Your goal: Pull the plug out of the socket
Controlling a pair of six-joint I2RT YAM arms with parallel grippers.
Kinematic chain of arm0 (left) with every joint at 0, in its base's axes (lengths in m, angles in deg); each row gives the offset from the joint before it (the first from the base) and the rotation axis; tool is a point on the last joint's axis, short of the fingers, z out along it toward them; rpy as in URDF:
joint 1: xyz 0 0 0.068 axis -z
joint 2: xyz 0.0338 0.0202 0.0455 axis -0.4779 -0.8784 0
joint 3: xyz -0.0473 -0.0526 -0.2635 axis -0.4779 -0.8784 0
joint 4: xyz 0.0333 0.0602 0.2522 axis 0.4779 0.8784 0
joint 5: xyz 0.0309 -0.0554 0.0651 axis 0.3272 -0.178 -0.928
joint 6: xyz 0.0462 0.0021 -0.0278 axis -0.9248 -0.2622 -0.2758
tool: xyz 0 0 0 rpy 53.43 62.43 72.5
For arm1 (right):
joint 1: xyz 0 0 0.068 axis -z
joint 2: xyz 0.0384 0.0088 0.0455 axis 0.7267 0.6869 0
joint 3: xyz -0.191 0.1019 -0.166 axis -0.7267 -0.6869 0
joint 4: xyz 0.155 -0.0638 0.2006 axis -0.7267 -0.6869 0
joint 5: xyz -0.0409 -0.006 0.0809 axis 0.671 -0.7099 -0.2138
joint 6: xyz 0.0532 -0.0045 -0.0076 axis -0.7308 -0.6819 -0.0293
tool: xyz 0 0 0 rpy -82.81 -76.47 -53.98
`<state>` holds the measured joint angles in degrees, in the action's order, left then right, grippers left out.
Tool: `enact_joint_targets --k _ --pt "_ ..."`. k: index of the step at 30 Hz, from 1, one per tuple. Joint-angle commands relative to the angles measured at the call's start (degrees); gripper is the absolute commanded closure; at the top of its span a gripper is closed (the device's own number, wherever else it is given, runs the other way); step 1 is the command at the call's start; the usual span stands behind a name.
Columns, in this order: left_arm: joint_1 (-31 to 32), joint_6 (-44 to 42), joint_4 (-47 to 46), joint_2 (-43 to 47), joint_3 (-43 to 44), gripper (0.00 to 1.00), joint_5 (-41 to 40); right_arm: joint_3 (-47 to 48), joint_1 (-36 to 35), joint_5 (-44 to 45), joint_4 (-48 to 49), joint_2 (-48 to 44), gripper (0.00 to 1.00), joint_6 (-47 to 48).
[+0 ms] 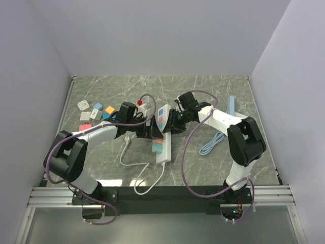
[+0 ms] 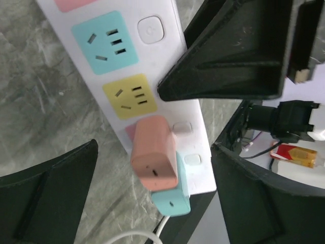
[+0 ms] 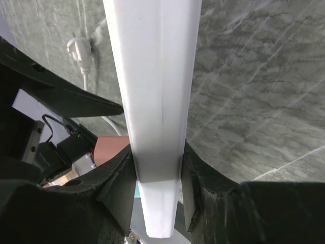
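**Layout.** The socket (image 1: 165, 155) is held up above mid-table (image 1: 213, 96), long axis running near to far, with its cord (image 1: 144, 178) leaving the near end. Two plugs sit at that near end. The pink plug (image 2: 155, 152) is one, and the teal plug (image 2: 172, 202) sits just nearer, touching it.

**Tools.**
- Right gripper (image 1: 171, 125): narrowed onto the socket, fingers (image 3: 124, 188) pressed against its front and back, just far of the plugs.
- Left gripper (image 1: 148, 131): jaws at full spread, fingers (image 2: 51, 193) either side of the socket at the plugs, holding nothing (no contact yet).

**What could go wrong for you from here.**
1. **Wrong plug or both plugs.** The plugs touch, and both sit between the open jaws. If you close slightly too near, you likely clamp both or only the teal one. (The task does not say which plug is meant.)
2. **Socket lifts with the plug.** The brace grips only the socket's front and back, and it sits off to the far side of the plug. A stiff plug may lift the near end and slide the socket out of the clamp.
3. **Pins bind.** An angled pull would probably jam the pins and lever the socket instead of freeing the plug.
4. **Grippers collide.** The two grippers sit very close together, so a closing finger may knock the right gripper and loosen its hold.
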<state>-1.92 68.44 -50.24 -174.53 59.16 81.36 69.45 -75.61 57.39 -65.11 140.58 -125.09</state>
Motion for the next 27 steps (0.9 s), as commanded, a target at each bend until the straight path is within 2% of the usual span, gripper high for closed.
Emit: enact_joint_targets --k 1,3,4,7,12,13,16,20,24,27 --pt "2.3 -1.1 -0.2 -1.7 3.4 0.04 -3.9 3.7 -0.3 -2.6 2.7 -1.2 1.0 -1.2" --pt "3.1 -0.4 -1.1 -2.7 3.2 0.13 -3.6 4.0 -0.3 -2.5 2.7 -1.0 1.0 -1.3" --pt "3.2 0.5 -2.2 -3.0 3.2 0.27 -2.9 4.1 -0.4 -2.5 2.8 -0.8 1.0 -1.5" --pt "4.0 1.0 -2.0 -4.2 3.7 0.5 -1.8 4.6 -0.5 -2.4 2.8 -0.6 1.0 -1.7" --pt "4.5 0.9 -0.6 -4.5 3.8 0.59 -2.9 4.7 -0.4 -2.2 3.2 -0.5 1.0 -2.2" --pt "4.5 1.0 -0.1 -4.5 3.9 0.72 -3.4 4.8 -0.5 -1.9 2.9 -0.5 1.0 -2.2" --pt "4.5 1.9 3.7 -3.6 6.1 0.99 -8.1 5.3 -0.7 0.8 0.7 -0.3 1.0 -1.5" --pt "4.4 4.2 6.9 -0.3 8.1 0.99 -12.0 5.8 -0.6 7.3 -2.8 0.6 1.0 -0.5" --pt "3.3 4.6 3.8 3.9 8.2 0.99 -8.6 3.9 -0.7 8.4 -2.0 1.0 1.0 -0.2" --pt "-1.0 5.6 -0.9 5.2 5.8 0.99 -4.4 1.9 -0.5 7.4 -0.1 1.1 1.0 -0.8"
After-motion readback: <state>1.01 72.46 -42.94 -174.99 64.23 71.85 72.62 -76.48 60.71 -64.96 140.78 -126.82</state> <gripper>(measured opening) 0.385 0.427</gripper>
